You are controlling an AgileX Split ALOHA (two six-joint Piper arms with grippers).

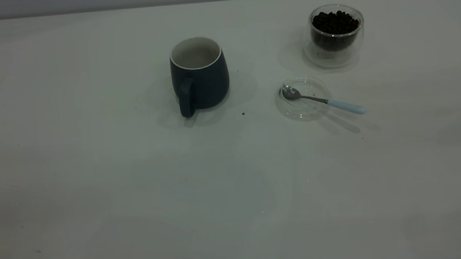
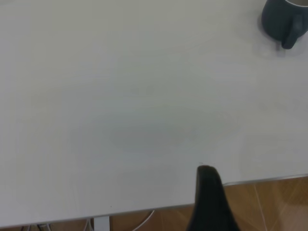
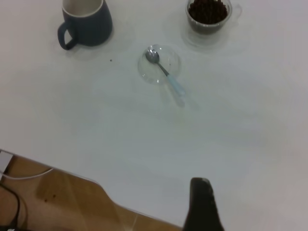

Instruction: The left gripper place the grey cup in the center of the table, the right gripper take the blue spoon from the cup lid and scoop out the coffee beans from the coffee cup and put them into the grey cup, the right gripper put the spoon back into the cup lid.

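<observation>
Mug [image 1: 199,77] upper centre of table [image 1: 98,185] | spoon [image 1: 320,99] in lid [image 1: 302,98], centre-right: light, slippery, grip blue handle | beans cup [image 1: 336,33] upper right, fragile | both claws' opening cannot be told, nothing visibly held.

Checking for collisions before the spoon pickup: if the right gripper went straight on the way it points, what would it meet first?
Probably bare table. The right gripper hangs near the table's edge; the blue spoon and cup lid lie farther off, to one side. Depth is unclear.
</observation>
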